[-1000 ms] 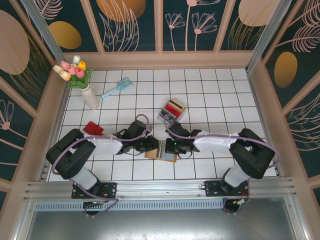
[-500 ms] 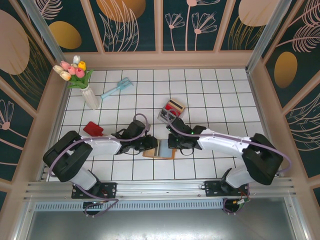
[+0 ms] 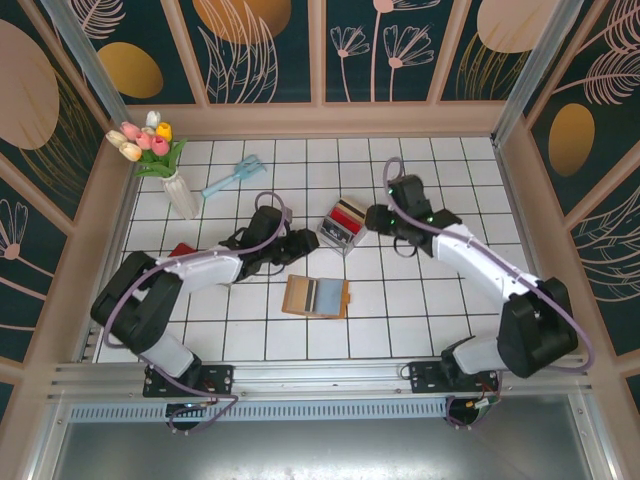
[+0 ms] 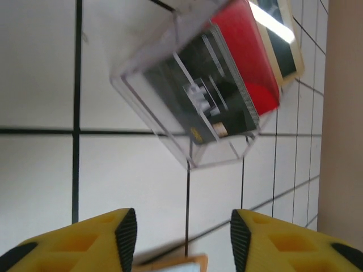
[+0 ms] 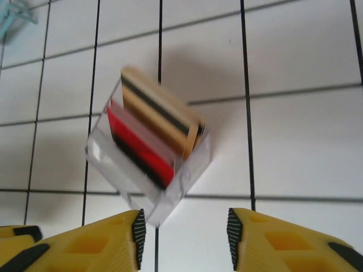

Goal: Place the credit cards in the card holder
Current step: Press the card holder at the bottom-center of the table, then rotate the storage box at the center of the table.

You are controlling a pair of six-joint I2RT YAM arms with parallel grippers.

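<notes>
My left gripper jaws apart, my right gripper the same, both arms extended either side of the clear tray of credit cards, black card print blurred beyond reading

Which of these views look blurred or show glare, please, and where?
Left wrist: the clear tray and credit cards are motion-smeared, with a glare streak on the tan-edged card. Right wrist: the cards are mildly blurred, tile lines crisp. Top external: sharp, evenly lit, shadows soft.
</notes>
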